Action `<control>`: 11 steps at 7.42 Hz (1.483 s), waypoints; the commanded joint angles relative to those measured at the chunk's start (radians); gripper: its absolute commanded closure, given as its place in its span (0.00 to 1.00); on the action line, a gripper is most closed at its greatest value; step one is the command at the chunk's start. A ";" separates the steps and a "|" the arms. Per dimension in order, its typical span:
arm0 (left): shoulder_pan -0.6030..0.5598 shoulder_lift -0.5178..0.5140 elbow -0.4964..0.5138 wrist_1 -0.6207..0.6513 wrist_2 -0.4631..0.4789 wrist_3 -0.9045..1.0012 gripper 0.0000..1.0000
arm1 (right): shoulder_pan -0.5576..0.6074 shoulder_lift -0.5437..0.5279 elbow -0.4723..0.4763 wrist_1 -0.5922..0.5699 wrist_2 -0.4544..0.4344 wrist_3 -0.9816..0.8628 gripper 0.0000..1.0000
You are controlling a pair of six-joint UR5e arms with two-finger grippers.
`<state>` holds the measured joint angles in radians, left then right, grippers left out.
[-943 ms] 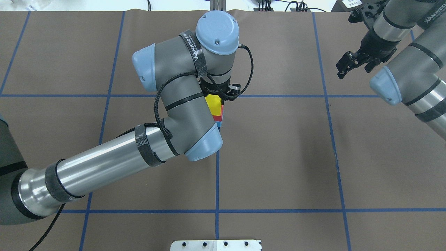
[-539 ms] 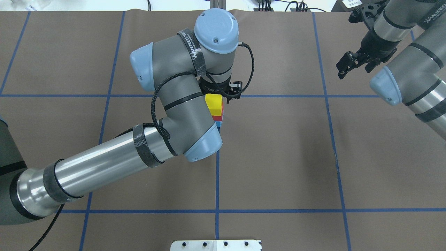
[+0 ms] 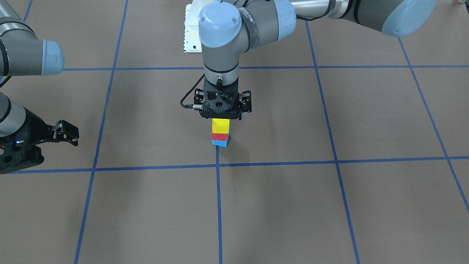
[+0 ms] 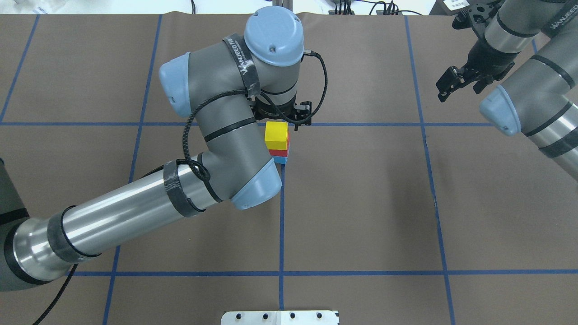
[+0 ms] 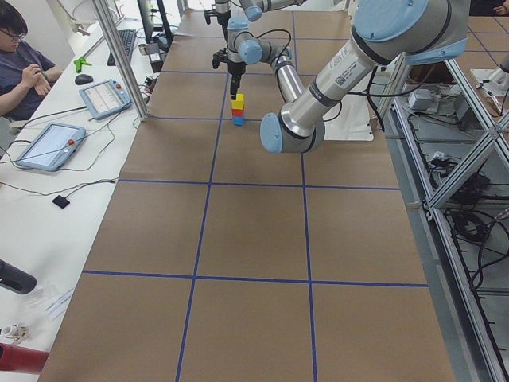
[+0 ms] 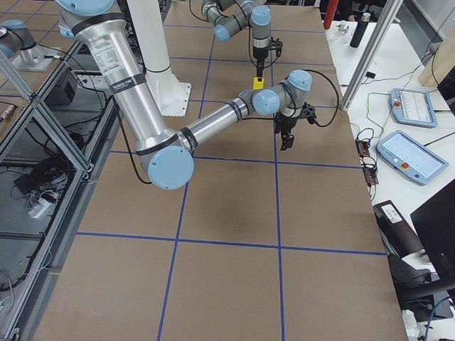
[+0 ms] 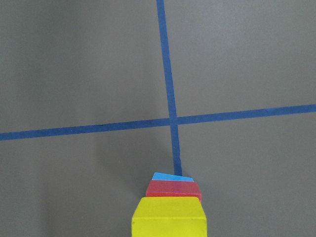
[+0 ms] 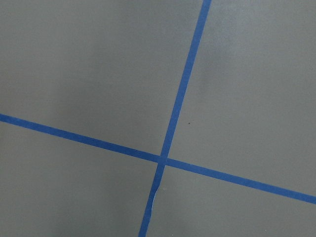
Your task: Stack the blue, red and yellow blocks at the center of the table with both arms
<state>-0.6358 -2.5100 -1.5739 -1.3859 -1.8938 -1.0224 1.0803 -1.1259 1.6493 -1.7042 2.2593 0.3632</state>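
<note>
Since yellow (image 4: 276, 134) sits on red (image 3: 220, 136) on blue (image 3: 220, 143), I've got the stack standing by the middle tape cross (image 7: 172, 119) on the surface (image 4: 361, 203). Left gripper (image 3: 220, 110) hangs right above it, jaws spread, gripping nothing. Right gripper (image 3: 69, 134) is well off sideways, jaws spread too.

table: brown cover (image 4: 361, 203), blue tape grid (image 4: 281, 225) | left-end view: white desk (image 5: 32, 207) with tablets (image 5: 49, 145) at 9 o'clock, aluminium frame (image 5: 436, 247) at 3 o'clock | light: even

The top block (image 3: 220, 125) sits on the middle block (image 3: 220, 136), that on the bottom block (image 3: 220, 143), apparently just below the left gripper (image 3: 220, 116).
</note>
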 commanded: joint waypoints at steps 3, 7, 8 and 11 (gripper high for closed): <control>-0.159 0.732 -0.538 -0.053 -0.001 0.292 0.00 | 0.099 -0.044 0.004 0.000 0.029 -0.076 0.01; -0.811 1.054 -0.302 -0.331 -0.396 1.086 0.00 | 0.138 -0.096 -0.011 0.002 -0.068 -0.072 0.01; -0.914 1.050 -0.210 -0.332 -0.419 1.365 0.00 | 0.180 -0.101 -0.006 0.003 -0.070 -0.070 0.00; -0.937 1.033 0.012 -0.373 -0.400 1.397 0.00 | 0.308 -0.216 0.000 0.006 0.126 -0.186 0.00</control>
<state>-1.5613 -1.4640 -1.6599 -1.7386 -2.2973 0.3514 1.3348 -1.2870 1.6472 -1.6999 2.3085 0.2565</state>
